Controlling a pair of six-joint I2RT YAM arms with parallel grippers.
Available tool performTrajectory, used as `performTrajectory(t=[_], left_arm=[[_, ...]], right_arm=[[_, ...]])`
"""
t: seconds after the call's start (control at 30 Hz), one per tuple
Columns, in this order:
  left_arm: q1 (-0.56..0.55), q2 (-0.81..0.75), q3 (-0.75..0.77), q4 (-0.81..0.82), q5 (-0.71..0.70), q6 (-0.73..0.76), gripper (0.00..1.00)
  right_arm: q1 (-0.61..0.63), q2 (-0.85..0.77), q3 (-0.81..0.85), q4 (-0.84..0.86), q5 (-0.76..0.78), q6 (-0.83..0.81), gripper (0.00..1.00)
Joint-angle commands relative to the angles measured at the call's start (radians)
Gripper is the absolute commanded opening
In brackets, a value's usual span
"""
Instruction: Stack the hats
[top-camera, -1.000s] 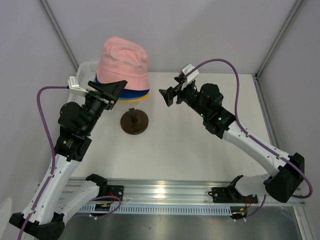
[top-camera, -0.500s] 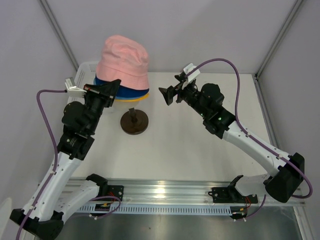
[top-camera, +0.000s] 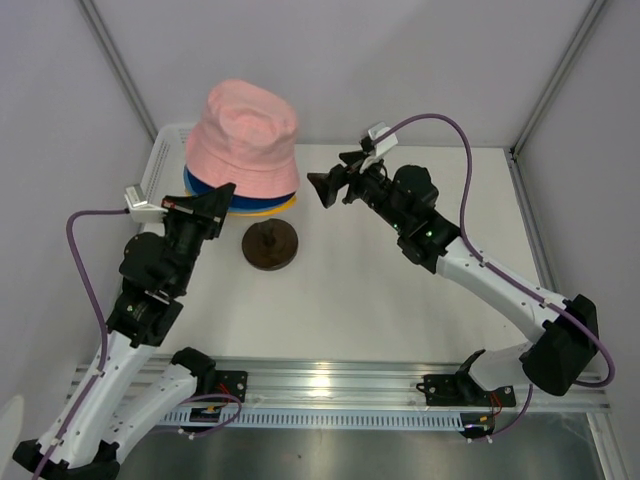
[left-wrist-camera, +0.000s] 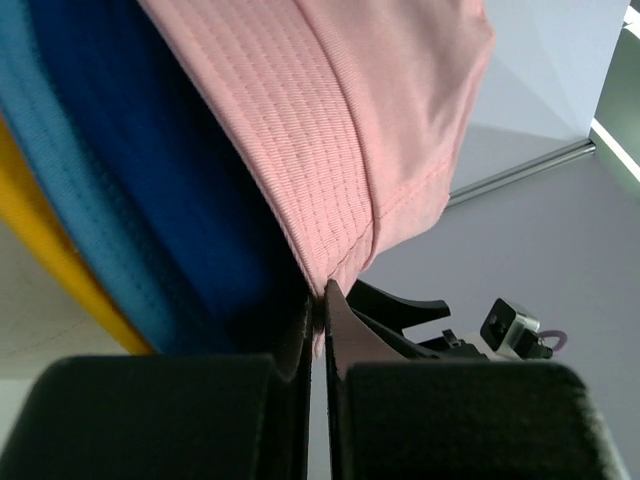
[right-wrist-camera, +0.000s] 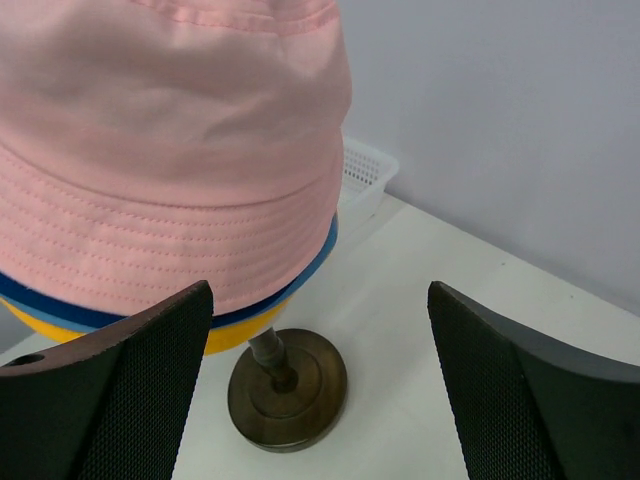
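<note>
Pinching the pink hat (top-camera: 245, 140) by its brim edge with the left gripper (left-wrist-camera: 318, 300), jaws pressed almost together. Holding the right gripper (right-wrist-camera: 318, 292) spread wide and empty beside the stack. Covering the navy hat (left-wrist-camera: 190, 200), light blue hat (left-wrist-camera: 60, 170) and yellow hat (left-wrist-camera: 40, 250), leaving only brim slivers showing. Hiding whatever is supporting the stack above the brown base (right-wrist-camera: 288, 385).

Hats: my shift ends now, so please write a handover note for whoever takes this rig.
Left gripper: shut on the brim of the pink hat.
Right gripper: open, empty, to the right of the stack.
Hats: pink hat on top, then navy hat, light blue hat, yellow hat, all on the stand above its brown base.
Done: all four look stacked.
Left: release the brim, probably check the pile sits straight, back both arms off.
</note>
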Motion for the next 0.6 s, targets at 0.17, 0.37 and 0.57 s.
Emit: performTrajectory(t=[0.17, 0.37, 0.57], left_arm=[[-0.011, -0.067, -0.074, -0.093, -0.107, -0.025, 0.01], [-0.011, -0.05, -0.086, -0.111, -0.133, -0.009, 0.01], [-0.011, -0.011, -0.062, -0.103, -0.159, 0.049, 0.01]], right_arm=[[0.001, 0.042, 0.074, 0.064, -0.04, 0.148, 0.91], [0.001, 0.045, 0.066, 0.067, -0.046, 0.175, 0.91], [0.001, 0.039, 0.065, 0.053, -0.018, 0.179, 0.91]])
